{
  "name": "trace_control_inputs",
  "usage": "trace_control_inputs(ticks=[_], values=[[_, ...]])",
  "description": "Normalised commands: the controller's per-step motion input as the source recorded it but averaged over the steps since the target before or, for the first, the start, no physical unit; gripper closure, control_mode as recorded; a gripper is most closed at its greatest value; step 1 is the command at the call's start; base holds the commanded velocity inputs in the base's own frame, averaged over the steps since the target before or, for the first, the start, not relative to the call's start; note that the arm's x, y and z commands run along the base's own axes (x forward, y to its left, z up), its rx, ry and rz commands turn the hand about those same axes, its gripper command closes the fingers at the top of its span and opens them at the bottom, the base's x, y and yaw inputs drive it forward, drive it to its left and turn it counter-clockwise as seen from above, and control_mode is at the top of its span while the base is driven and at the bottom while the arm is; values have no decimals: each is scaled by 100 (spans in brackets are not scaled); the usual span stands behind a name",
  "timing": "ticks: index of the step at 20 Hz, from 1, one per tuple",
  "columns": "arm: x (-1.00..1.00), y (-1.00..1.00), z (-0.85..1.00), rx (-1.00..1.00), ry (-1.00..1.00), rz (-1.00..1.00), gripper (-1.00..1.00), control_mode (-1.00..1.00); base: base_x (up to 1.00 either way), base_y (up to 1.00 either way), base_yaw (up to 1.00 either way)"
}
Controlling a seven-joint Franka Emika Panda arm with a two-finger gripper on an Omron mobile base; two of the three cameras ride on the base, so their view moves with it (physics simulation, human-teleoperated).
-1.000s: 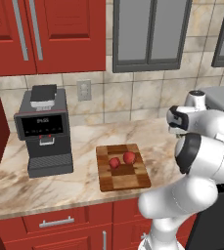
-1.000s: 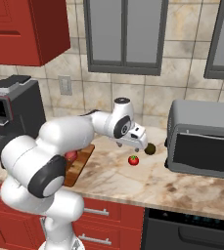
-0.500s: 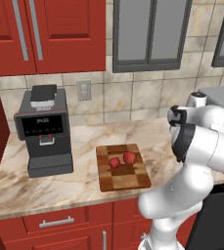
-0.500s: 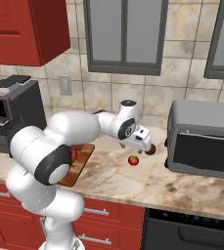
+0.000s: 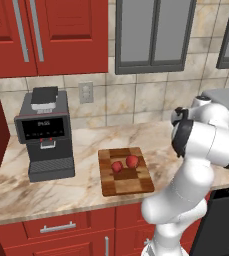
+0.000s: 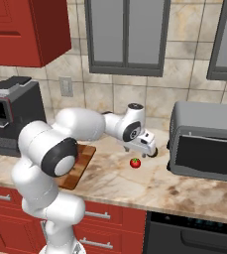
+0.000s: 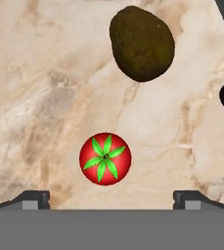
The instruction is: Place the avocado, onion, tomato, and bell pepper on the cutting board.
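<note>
With gripper fully open, empty: centre jaws over tomato, avocado at 1 o'clock; descend straight, close gently.

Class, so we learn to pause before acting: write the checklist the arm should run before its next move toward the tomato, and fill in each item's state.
1. Gripper open: ok, tips stand wide apart.
2. Nothing held: ok, gap between the tips is bare.
3. Tomato within the gap's line: ok, slightly off centre, stem up.
4. Avocado apart from the tomato: ok, bare counter between them.
5. Room on the cutting board: ok, two red items sit at its far part.
6. Height above the tomato: cannot tell.
</note>
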Motion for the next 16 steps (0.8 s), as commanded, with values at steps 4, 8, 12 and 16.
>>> trace_control_inputs(ticks=[4, 8, 12, 16], values=[[11, 0, -21, 2, 6, 0, -100, -100, 0, 0, 0], [12, 0, -18, 0, 6, 0, -100, -100, 0, 0, 0], [10, 0, -17, 0, 5, 0, -100, -100, 0, 0, 0], [4, -1, -18, 1, 4, 0, -100, -100, 0, 0, 0]])
